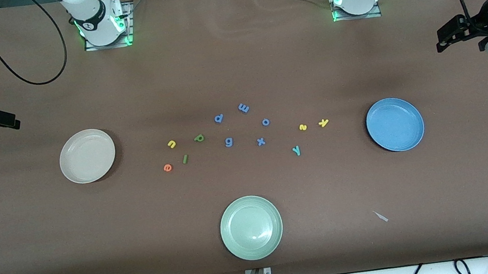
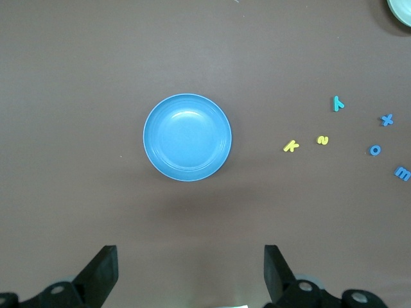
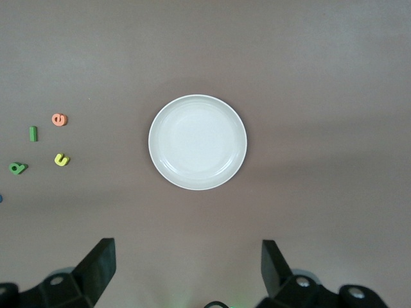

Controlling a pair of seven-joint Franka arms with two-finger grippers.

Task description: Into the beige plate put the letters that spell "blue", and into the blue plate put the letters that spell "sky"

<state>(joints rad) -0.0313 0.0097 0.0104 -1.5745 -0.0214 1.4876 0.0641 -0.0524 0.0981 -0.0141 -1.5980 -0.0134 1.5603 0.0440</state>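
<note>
Periwinkle letters [image 1: 261,141] between both letter groups, pale green plate [image 1: 251,227] nearer

A pale green plate [image 1: 251,227] lies nearest the front camera; five periwinkle-blue letters [image 1: 242,125] scatter mid-table

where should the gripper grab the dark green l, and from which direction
Grip the dark green l across its narrow width at mid-length, coming straight down from above. It is a thin straight bar lying flat on the table, slightly tilted, so turn the fingers to close on its long sides. The orange e beside it looks far enough away to leave finger room.
</note>
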